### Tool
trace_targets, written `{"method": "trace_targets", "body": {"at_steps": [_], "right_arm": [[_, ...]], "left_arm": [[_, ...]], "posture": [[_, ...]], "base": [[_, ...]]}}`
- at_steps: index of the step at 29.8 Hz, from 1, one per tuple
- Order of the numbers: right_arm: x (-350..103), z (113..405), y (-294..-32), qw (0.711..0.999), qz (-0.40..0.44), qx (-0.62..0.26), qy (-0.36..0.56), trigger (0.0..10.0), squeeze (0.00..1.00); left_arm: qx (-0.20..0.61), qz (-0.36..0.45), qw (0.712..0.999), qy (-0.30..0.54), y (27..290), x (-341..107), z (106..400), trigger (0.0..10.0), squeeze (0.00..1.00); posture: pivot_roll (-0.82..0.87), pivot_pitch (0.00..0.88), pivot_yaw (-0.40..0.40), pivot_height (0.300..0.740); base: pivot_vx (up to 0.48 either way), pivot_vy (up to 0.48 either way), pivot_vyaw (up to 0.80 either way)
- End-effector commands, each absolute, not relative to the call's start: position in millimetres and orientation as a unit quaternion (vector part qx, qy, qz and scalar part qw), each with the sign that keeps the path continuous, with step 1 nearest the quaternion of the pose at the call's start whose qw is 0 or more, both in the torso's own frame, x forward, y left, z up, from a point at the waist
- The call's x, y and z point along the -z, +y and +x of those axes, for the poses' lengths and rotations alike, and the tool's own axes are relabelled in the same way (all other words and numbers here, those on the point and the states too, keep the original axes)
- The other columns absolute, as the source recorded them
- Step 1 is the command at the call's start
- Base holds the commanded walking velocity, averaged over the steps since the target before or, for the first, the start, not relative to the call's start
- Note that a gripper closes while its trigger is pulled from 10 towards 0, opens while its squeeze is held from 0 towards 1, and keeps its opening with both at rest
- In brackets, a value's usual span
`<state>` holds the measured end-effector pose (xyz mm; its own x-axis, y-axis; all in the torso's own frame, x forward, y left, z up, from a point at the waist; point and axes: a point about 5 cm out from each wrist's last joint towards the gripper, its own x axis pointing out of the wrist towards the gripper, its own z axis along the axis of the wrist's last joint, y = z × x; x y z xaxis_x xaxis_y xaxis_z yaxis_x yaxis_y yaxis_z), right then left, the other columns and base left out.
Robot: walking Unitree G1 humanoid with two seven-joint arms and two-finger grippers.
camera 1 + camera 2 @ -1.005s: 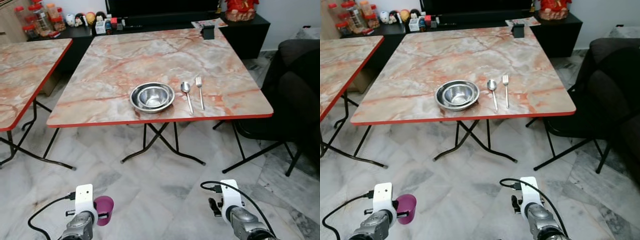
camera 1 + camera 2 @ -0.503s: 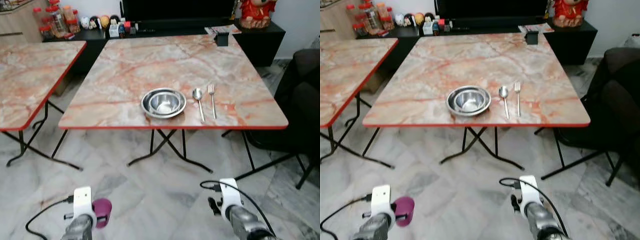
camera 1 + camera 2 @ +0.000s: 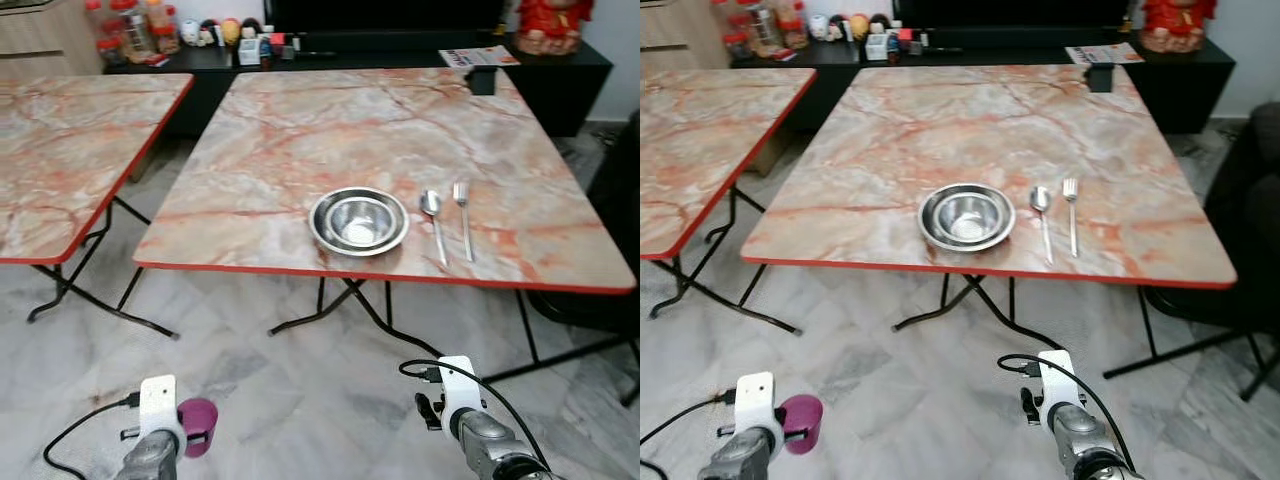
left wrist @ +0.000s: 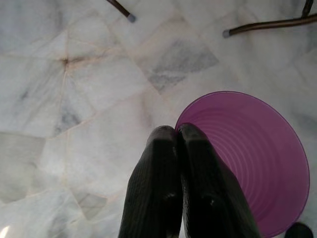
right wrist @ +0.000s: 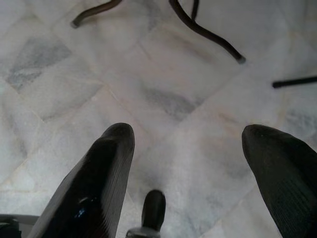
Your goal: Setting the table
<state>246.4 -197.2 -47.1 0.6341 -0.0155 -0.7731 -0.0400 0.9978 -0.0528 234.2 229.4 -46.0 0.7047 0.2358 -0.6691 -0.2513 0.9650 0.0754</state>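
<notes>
Left gripper (image 4: 177, 136) pinches the purple cup (image 4: 257, 163) rim; right gripper (image 5: 188, 144) spread wide, empty.

Left gripper (image 4: 177, 136) fingers looked matt black, finely ribbed rubber, pinched on rim of purple cup (image 4: 252, 163); cup smooth translucent plastic, ringed inside. Right gripper (image 5: 188, 144) fingers same matt black, spread apart. Below both I saw floor (image 5: 168, 84): polished grey-veined marble tile. Ahead of grippers, table (image 3: 300, 130) had glossy marble-pattern laminate, red edge band. On it bowl (image 3: 359, 221), spoon (image 3: 433, 210), fork (image 3: 463, 205): shiny bare steel.
</notes>
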Motion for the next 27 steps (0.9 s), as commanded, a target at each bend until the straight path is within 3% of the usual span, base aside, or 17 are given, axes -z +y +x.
{"method": "trace_targets", "body": {"at_steps": [1,9,22,27], "right_arm": [[49.8,242.8,-197.5,0.897,-0.038,-0.010,0.440,10.0,0.00],[49.9,242.6,-197.1,0.896,-0.040,-0.016,0.442,10.0,0.00],[49.5,243.2,-197.3,0.897,-0.039,-0.014,0.441,10.0,0.00],[49.1,244.0,-196.4,0.897,-0.038,-0.016,0.441,10.0,0.00]], "left_arm": [[-0.138,-0.012,0.916,0.377,232.7,50.4,227.1,10.0,0.00],[-0.139,-0.013,0.914,0.380,238.5,52.4,221.2,10.0,0.00],[-0.136,-0.016,0.914,0.383,240.6,55.5,214.7,10.0,0.00],[-0.135,-0.014,0.915,0.381,238.7,52.2,221.4,10.0,0.00]], "posture": [[-0.03,0.030,0.052,0.740],[-0.03,0.028,0.053,0.740],[-0.03,0.037,0.049,0.740],[-0.02,0.048,0.040,0.740]], "base": [[0.262,0.000,0.00],[0.264,0.000,-0.52],[0.263,0.000,0.00],[0.000,0.000,0.00]]}}
